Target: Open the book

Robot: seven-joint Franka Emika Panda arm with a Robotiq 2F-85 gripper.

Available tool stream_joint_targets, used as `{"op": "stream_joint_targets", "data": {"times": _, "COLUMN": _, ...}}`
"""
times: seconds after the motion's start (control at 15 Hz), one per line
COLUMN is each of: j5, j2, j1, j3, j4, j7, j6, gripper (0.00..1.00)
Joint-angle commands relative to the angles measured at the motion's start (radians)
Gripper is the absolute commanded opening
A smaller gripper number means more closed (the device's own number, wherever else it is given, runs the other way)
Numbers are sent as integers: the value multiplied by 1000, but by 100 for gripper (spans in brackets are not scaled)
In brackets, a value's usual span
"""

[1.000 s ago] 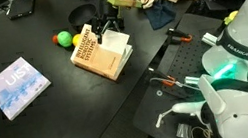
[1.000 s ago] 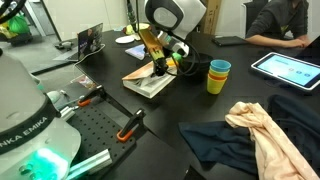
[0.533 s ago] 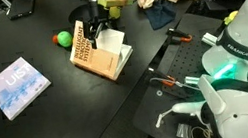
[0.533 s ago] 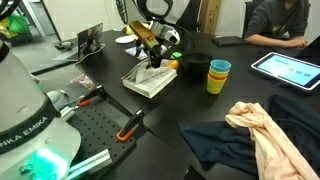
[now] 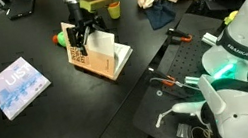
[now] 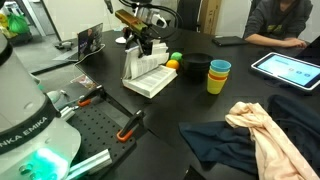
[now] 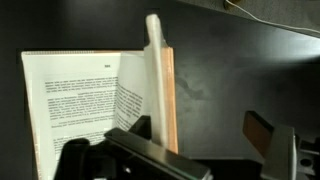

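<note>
The book (image 5: 105, 56) lies on the black table, with its brown-orange cover (image 5: 75, 49) standing nearly upright and white printed pages exposed beside it. It also shows in an exterior view (image 6: 150, 78). My gripper (image 5: 83, 29) is right above the raised cover, also in an exterior view (image 6: 140, 42). In the wrist view the cover's edge (image 7: 166, 95) stands between my spread fingers (image 7: 200, 130), close to one finger and apart from the other. The open pages (image 7: 75, 100) lie to its left. The jaws are open.
A light-blue and white book (image 5: 18, 87) lies apart on the table. Small balls (image 6: 175, 61), a dark bowl (image 6: 195, 70) and stacked cups (image 6: 218, 75) stand by the book. Clothes (image 6: 255, 135), a tablet (image 6: 285, 68) and my robot base (image 5: 239, 60) are nearby.
My gripper has swung up and sideways over the book, and the cover has risen from a slant to nearly upright, baring more of the pages.
</note>
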Motion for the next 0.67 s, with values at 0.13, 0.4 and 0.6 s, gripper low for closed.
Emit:
{"op": "stream_joint_targets", "data": {"times": 0.13, "j5": -124, "j2": -3, "j1": 137, "j3": 10, "j4": 8, "j7": 186, "j6": 112, "gripper": 100}}
{"op": "stream_joint_targets", "data": {"times": 0.4, "j5": -423, "j2": 15, "j1": 252, "j3": -29, "j4": 5, "j7": 465, "j6": 219, "gripper": 100}}
{"op": "stream_joint_targets", "data": {"times": 0.6, "j5": -618, "j2": 26, "j1": 323, "j3": -56, "j4": 30, "j7": 664, "j6": 214, "gripper": 100}}
